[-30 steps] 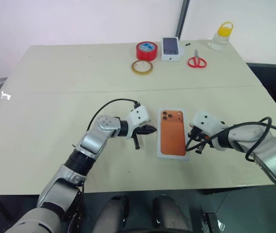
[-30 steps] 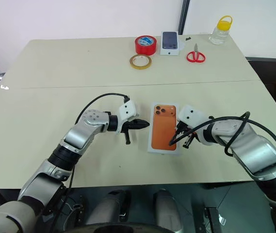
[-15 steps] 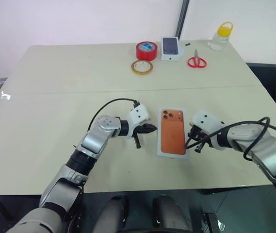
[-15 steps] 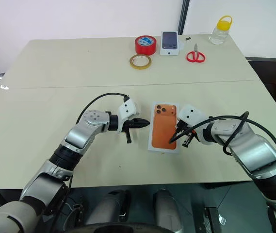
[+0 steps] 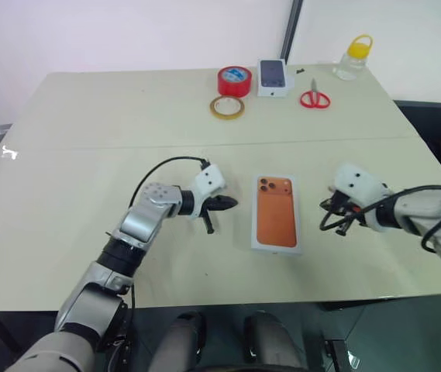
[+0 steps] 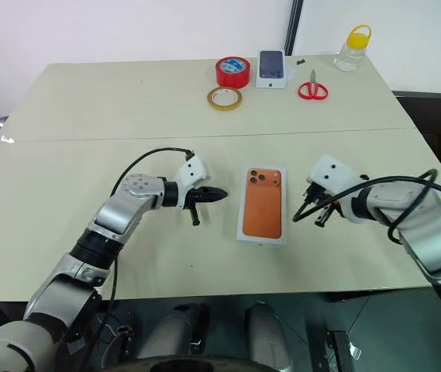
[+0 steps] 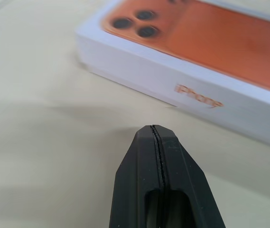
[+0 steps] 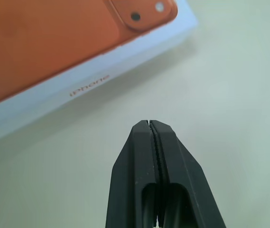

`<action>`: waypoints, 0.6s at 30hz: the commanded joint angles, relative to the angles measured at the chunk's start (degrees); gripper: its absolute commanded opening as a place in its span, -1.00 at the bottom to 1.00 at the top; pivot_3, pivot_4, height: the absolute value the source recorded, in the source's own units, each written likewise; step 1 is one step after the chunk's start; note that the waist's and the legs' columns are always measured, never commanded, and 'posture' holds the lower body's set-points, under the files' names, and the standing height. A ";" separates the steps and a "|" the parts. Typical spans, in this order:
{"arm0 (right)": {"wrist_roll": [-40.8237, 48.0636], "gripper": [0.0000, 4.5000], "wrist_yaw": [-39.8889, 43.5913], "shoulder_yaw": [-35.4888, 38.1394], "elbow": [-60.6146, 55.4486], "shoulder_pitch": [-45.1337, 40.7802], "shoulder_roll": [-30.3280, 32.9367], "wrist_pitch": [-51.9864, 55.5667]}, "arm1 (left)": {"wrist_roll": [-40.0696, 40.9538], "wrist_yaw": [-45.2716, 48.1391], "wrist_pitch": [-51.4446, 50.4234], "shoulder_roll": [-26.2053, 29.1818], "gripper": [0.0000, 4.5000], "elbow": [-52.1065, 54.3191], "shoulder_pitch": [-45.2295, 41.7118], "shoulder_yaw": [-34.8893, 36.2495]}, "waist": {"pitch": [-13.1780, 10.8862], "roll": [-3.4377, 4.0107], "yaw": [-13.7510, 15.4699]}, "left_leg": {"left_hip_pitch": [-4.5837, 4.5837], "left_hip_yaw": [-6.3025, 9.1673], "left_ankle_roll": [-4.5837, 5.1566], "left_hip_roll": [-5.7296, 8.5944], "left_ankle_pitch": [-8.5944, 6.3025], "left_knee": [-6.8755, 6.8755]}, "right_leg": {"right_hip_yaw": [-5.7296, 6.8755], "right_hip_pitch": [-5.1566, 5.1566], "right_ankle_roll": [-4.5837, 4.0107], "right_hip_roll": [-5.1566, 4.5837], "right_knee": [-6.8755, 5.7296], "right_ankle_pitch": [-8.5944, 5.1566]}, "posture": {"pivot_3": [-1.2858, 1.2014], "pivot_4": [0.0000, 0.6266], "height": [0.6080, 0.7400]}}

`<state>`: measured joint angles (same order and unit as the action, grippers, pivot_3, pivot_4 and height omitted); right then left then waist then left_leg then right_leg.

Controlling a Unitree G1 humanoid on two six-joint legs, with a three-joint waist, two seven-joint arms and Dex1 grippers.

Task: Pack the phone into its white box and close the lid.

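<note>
Both the left gripper and the right gripper, pinched shut and empty, have drawn back from the lid, so the box looks closed and packing done.

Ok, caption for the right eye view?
Closed white cardboard phone box lying on beige table between two shut black-fingered grippers.
</note>
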<state>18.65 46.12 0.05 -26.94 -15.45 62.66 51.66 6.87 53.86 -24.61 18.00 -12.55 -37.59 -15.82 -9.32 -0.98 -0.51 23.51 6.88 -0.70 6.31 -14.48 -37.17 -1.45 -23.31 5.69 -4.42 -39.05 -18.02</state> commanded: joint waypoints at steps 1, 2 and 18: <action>4.66 -0.99 4.08 4.54 -6.39 1.92 -0.23 -2.29 | 2.25 -0.73 -0.10 -1.70 -1.00 0.14 -4.26 2.77 | -0.01 -0.02 0.03 | 0.00 0.00 0.00 0.00 0.00 -0.01 | 0.01 0.01 0.00 0.00 0.00 0.00 | 0.03 -0.52 1.00; 5.69 -0.99 4.46 4.68 -7.74 2.44 -0.69 -1.94 | 2.12 -0.71 0.24 -2.05 -1.00 -0.28 -4.86 2.63 | -0.01 -0.02 0.04 | 0.00 0.00 0.00 0.00 0.00 -0.03 | 0.01 0.02 0.01 0.00 0.00 0.00 | 0.03 -0.52 1.00; 3.94 -0.99 -3.88 -4.44 -13.17 7.00 -5.45 4.86 | -7.64 2.55 7.44 -4.63 -1.00 -8.60 -6.98 -9.22 | 0.04 -0.07 -0.07 | -0.03 0.01 -0.03 0.00 0.02 -0.05 | 0.00 0.07 0.01 0.00 -0.01 0.00 | 0.03 -0.52 1.00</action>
<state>22.62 42.39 -4.25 -38.42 -9.14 56.93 55.88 1.20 55.50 -17.12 12.77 -21.34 -45.38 -23.23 -9.28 -1.05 -0.58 23.44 6.89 -0.73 6.31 -14.46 -37.22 -1.45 -23.21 5.70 -4.42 -39.06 -18.02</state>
